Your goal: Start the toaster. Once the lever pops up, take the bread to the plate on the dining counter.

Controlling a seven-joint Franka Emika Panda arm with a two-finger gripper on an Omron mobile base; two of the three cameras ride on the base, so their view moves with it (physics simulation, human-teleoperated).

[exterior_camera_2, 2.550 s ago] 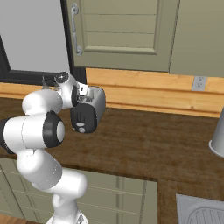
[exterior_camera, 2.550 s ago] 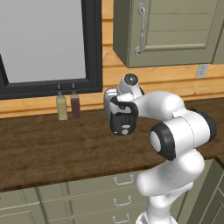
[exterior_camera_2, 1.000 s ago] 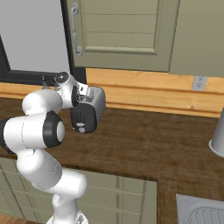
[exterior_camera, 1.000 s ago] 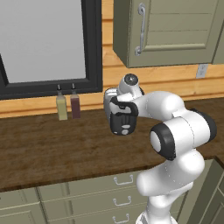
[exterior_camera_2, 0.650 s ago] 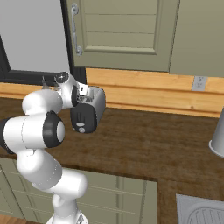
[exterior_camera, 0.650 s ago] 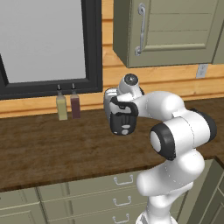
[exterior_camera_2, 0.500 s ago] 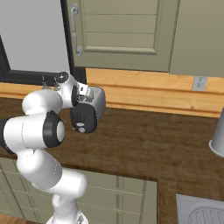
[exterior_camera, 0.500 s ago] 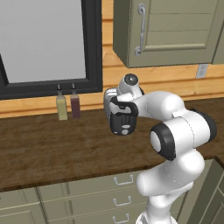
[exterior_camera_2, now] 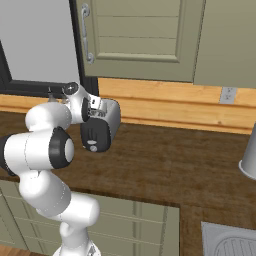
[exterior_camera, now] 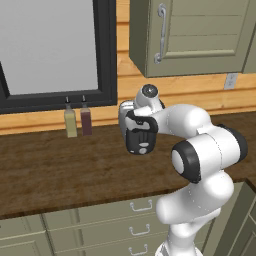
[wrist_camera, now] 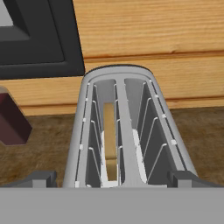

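Note:
The silver toaster [wrist_camera: 124,127] stands on the dark wood counter against the wall, its black end panel [exterior_camera: 139,140] facing the room. In the right base view the toaster [exterior_camera_2: 111,114] sits just behind my wrist. A tan bread [wrist_camera: 110,139] slice sits low in the left slot, upright. My gripper [wrist_camera: 113,178] hovers over the near end of the toaster, open, with one fingertip on each side of the body. The lever is hidden from me. The plate and the dining counter are out of view.
Two small bottles [exterior_camera: 71,122], one pale and one dark red [exterior_camera: 86,120], stand left of the toaster under the black window frame [exterior_camera: 105,55]. A grey metal pot [exterior_camera_2: 248,159] and a sink [exterior_camera_2: 230,242] lie far right. Upper cabinets [exterior_camera: 195,35] hang above.

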